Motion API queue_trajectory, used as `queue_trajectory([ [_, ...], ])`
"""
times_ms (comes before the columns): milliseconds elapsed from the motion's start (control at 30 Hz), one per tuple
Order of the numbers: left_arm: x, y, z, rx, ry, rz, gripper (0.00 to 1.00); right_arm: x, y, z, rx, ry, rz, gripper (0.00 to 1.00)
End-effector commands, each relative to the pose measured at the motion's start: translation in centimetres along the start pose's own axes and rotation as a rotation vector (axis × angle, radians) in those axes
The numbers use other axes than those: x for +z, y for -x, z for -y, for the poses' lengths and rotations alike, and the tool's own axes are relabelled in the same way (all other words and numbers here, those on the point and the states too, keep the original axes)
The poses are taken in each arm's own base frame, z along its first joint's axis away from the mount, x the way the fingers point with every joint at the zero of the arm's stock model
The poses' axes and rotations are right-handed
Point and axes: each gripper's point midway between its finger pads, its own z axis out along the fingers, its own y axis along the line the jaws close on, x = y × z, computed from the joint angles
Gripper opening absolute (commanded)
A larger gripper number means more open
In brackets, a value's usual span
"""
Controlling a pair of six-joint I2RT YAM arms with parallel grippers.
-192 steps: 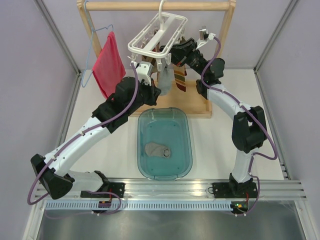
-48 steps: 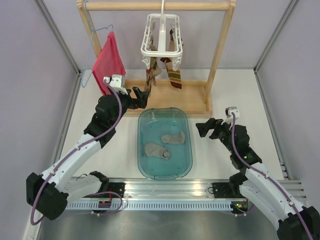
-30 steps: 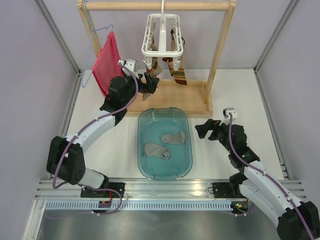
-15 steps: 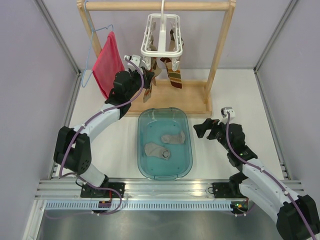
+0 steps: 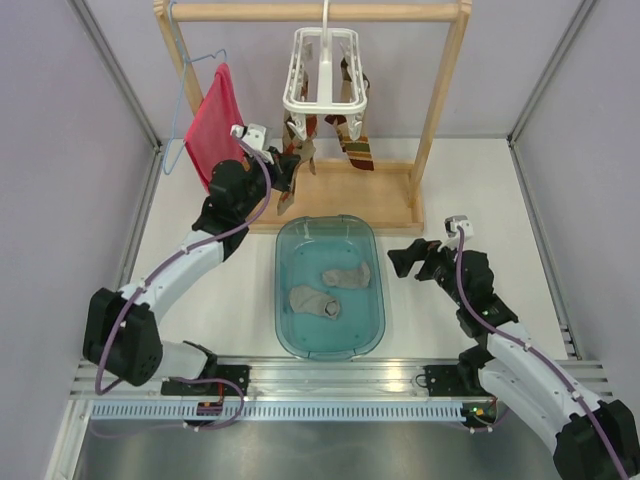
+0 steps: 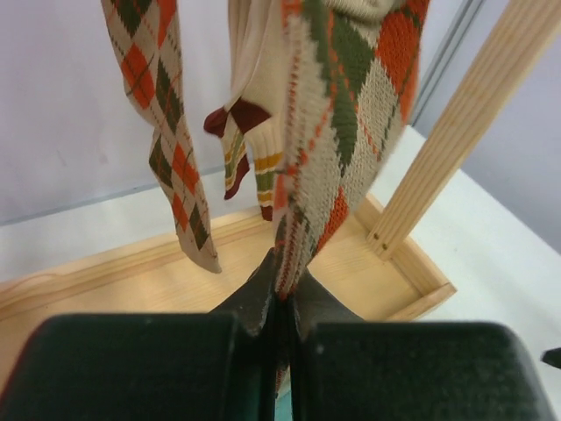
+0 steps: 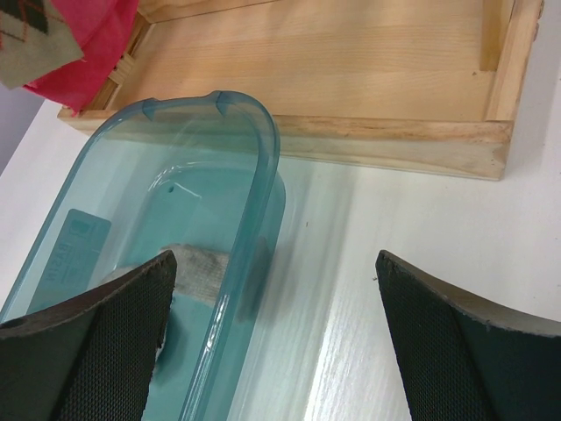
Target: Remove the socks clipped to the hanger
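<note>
The white hanger (image 5: 325,72) hangs by its hook from the wooden rail. Brown, red and cream argyle socks dangle from its clips at the left (image 5: 303,140), and striped socks at the right (image 5: 354,148). My left gripper (image 5: 289,174) is shut on the lower end of an argyle sock (image 6: 344,132); in the left wrist view the fabric is pinched flat between the fingers (image 6: 259,294). Other patterned socks (image 6: 166,149) hang behind it. My right gripper (image 5: 405,262) stands open and empty beside the bin, low over the table.
A clear teal bin (image 5: 282,300) holds two grey socks (image 5: 346,275) in front of the rack's wooden base (image 5: 370,200). A red cloth (image 5: 213,125) on a blue wire hanger (image 5: 188,95) hangs at the left. Wooden posts (image 5: 440,100) flank the hanger.
My left gripper has closed on an argyle sock and drawn back slightly to the left and downward with it. The right arm has moved down and to the side, and its gripper has opened.
</note>
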Motion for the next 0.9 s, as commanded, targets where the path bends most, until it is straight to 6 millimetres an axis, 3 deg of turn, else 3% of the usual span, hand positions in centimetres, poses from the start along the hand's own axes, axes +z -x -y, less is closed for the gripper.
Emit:
queue_trajectory([
  [0,-2.7,4.4,2.1,-0.032,-0.037,0.115,0.02,-0.2,1.2,-0.5,0.005,0.006,0.026,0.98],
  [267,-5.1,4.2,6.6,-0.071,-0.139,0.023,0.02,-0.8,3.3,-2.6,0.013,0.064,0.054,0.94],
  [567,-8.8,4.7,10.0,-0.101,-0.184,-0.041,0.02,-2.4,5.2,-5.2,-0.008,0.073,0.073,0.92],
  [733,-9.6,4.9,12.5,-0.104,-0.237,-0.057,0.02,-3.3,5.8,-6.3,-0.008,0.065,0.068,0.91],
  [867,-9.9,4.7,14.8,-0.086,-0.280,-0.084,0.02,-4.0,8.2,-7.9,-0.015,0.081,0.113,0.91],
])
